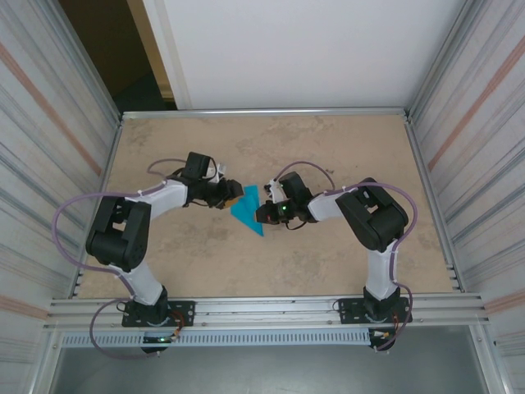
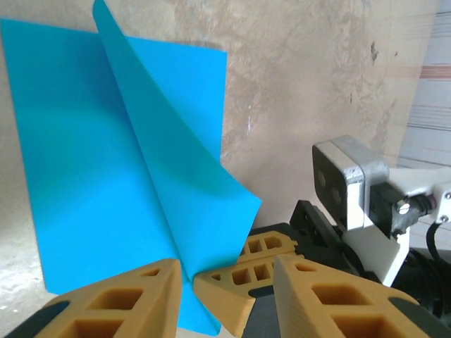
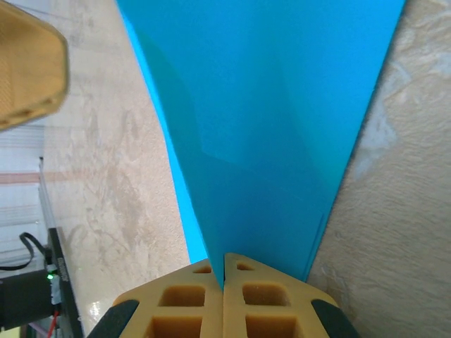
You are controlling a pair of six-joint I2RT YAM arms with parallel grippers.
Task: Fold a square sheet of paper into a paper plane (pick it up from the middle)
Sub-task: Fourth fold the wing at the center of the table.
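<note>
- Table (image 1: 328, 271) first: tan, mottled top with corrugated metal walls on the left and right sides.
- Left arm (image 1: 123, 234) and right arm (image 1: 373, 215) both bend in toward the middle of the table, so the wrists nearly meet there.
- Sheet of paper (image 1: 246, 209) is the teal-blue thing sitting mid-table, right between the two grippers. From above it looks like a folded triangle pointing toward the near edge. In the left wrist view part of it lies flat on the table and one flap (image 2: 183, 169) stands up along a diagonal crease.
- Right gripper (image 3: 224, 266) is clamped on the sheet of paper, yellow fingers pressed flat together with the blue edge pinched between them.
- Left gripper (image 1: 228, 195) has its jaws apart. Its fingers (image 2: 116, 303) are above the paper's left side, short of the lower corner and the right gripper's tips, and I don't see it squeezing anything.
</note>
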